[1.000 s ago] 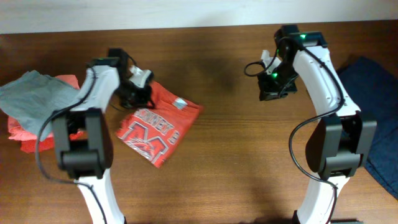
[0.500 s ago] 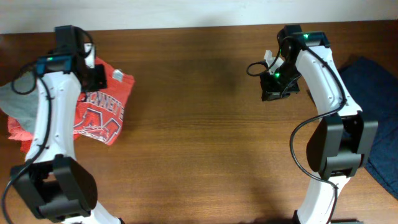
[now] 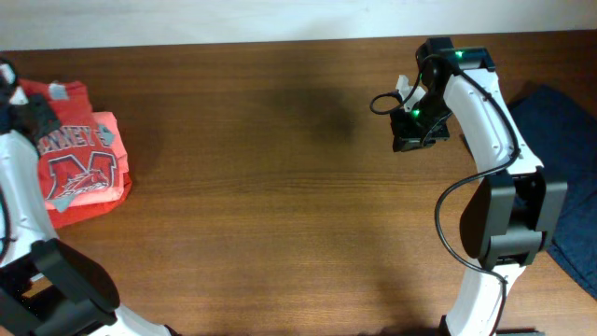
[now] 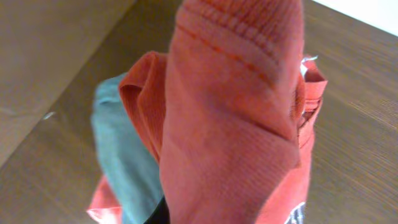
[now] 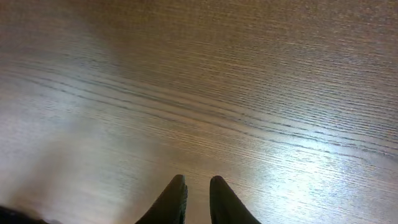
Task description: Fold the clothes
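The red-orange T-shirt (image 3: 82,161), folded with its white lettering and M logo facing up, is held up at the far left of the table over the pile there. My left gripper (image 3: 34,118) is at the shirt's far left edge. In the left wrist view the shirt's fabric (image 4: 236,112) fills the middle of the frame, hides the fingers and appears to be pinched in them. My right gripper (image 3: 411,140) hovers over bare wood at the back right. Its fingers (image 5: 198,188) are nearly together and hold nothing.
A grey folded top (image 4: 118,155) and a coral-pink garment (image 4: 102,200) lie under the shirt at the table's left edge. A dark blue cloth (image 3: 560,140) lies at the right edge. The wooden table (image 3: 280,187) spans the view.
My left arm has swung left, carrying the shirt from left of centre over the pile at the far left edge. The grey top is now covered from above. The right arm has not moved.
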{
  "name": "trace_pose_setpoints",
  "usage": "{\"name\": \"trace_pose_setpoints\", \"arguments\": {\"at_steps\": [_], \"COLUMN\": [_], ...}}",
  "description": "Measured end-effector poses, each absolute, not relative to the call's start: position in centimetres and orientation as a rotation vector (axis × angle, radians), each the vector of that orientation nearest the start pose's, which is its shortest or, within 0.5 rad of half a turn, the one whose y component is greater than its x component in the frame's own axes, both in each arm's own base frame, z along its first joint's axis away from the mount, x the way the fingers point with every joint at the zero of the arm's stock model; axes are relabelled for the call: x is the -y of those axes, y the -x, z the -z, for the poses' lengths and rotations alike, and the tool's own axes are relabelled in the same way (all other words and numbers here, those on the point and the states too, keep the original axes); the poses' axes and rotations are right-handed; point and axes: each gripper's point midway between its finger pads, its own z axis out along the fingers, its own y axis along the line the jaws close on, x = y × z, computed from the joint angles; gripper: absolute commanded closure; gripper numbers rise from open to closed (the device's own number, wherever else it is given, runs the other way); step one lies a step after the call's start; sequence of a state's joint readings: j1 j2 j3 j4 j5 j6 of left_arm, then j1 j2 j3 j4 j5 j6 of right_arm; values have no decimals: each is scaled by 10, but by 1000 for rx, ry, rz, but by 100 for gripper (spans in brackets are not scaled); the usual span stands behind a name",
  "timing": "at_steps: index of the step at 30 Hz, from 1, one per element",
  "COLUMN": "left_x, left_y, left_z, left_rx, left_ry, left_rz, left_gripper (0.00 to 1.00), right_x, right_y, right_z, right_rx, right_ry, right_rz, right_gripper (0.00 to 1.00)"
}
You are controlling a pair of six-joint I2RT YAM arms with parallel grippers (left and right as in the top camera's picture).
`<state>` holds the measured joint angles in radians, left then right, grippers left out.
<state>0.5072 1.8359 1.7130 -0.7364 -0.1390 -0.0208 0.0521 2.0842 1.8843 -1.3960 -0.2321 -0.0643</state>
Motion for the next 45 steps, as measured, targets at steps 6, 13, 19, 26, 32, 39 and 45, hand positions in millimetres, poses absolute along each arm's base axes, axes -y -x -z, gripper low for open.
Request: {"name": "trace_pose_setpoints", "arguments": {"at_steps": [6, 13, 19, 26, 32, 39, 45], "left_x": [-305, -329, -349, -336, -228, -118, -4], "left_y": [-402, -388, -370, -384, -411, -428, -442], "left_z": [-187, -177, -178, -224, -285, -264, -254], "left_rx": [-2379, -2366, -2346, -2289, -2251, -2449, -2552], "left_ry": [832, 909, 973, 917, 597, 357, 2], "left_rz": [-413, -432, -455, -367, 184, 323, 211], "left_gripper": [96, 33, 29, 99, 100, 100, 77], "right_x": [-60, -60, -60, -60, -60, -61, -56], "right_y": [-393, -391, -391, -391, -394, -419, -440], "right_z": [-112, -112, -112, -112, -112, -129, -172], "right_rx": [-3139, -3146, -3146, -3146, -3130, -3017, -2898], "right_ry": [179, 177, 177, 179, 209, 218, 210], "right_rz": [-367, -368, -368, -368, -367, -350, -294], "right_gripper": [81, 81, 81, 81, 81, 80, 74]}}
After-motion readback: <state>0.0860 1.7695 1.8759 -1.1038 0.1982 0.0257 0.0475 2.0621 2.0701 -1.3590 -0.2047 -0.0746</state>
